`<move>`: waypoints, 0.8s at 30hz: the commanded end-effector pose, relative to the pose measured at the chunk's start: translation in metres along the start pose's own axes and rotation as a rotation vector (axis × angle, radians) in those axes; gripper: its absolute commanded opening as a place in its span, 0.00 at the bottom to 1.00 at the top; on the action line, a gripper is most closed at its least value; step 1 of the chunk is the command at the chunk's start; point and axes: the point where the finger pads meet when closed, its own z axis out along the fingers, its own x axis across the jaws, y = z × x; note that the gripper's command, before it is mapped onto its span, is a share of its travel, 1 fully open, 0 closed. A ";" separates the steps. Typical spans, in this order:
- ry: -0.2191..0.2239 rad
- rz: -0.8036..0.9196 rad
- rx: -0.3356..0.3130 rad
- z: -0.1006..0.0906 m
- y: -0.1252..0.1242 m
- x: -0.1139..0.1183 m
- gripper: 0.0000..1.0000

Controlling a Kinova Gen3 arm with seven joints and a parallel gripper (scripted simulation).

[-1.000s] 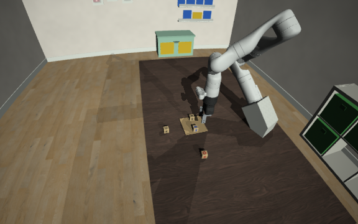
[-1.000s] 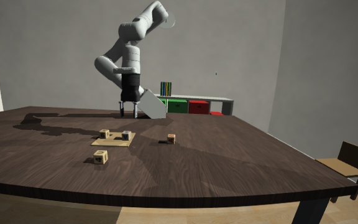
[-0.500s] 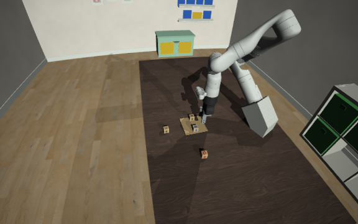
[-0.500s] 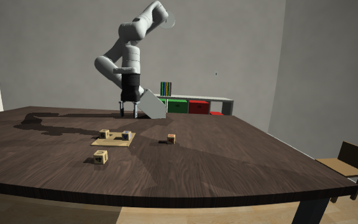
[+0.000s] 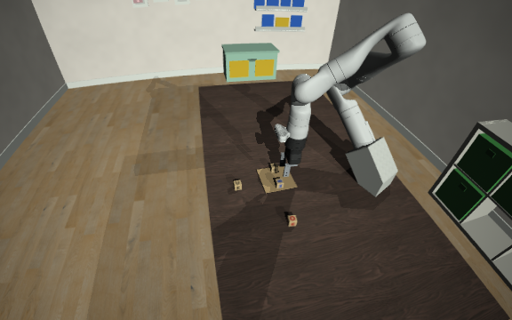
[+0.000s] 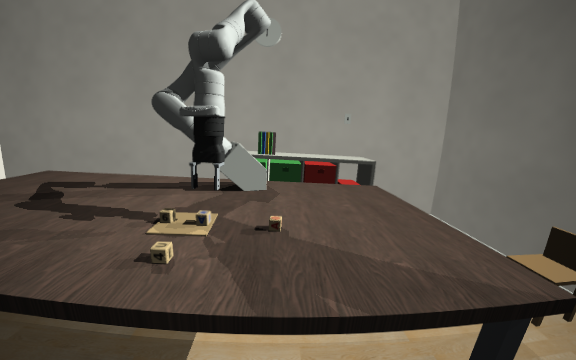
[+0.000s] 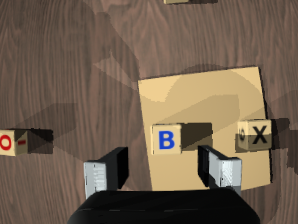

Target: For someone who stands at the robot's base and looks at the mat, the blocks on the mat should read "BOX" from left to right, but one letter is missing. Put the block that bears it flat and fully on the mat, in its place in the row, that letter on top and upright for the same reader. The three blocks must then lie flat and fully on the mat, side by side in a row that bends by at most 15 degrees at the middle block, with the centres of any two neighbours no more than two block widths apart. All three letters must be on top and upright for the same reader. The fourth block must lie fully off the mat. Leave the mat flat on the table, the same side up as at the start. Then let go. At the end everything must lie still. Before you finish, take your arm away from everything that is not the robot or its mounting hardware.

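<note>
A tan mat (image 5: 268,187) (image 6: 178,228) (image 7: 206,96) lies on the dark table. On it a block with a blue B (image 5: 278,182) (image 6: 203,217) (image 7: 166,139) and a block with a dark X (image 5: 274,168) (image 6: 167,216) (image 7: 256,135) lie apart with a gap between them. A block with a red O (image 5: 292,220) (image 6: 275,223) (image 7: 7,143) lies off the mat on the B side. A block with a dark curved letter (image 5: 237,185) (image 6: 161,252) lies off the mat on its far side. My gripper (image 5: 284,172) (image 6: 205,186) (image 7: 163,161) is open and empty, well above the mat's near edge by the B block.
The robot's grey base (image 5: 373,171) (image 6: 245,172) stands on the table behind the mat. A shelf with bins (image 5: 496,187) (image 6: 318,170) and a small cabinet (image 5: 251,62) stand off the table. A chair (image 6: 563,265) stands by the table's corner.
</note>
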 end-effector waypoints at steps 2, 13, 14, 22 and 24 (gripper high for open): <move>-0.008 0.011 -0.005 0.002 -0.022 -0.001 1.00; -0.001 0.016 0.001 0.008 -0.151 0.022 1.00; -0.001 0.016 0.001 0.008 -0.151 0.022 1.00; -0.001 0.016 0.001 0.008 -0.151 0.022 1.00; -0.001 0.016 0.001 0.008 -0.151 0.022 1.00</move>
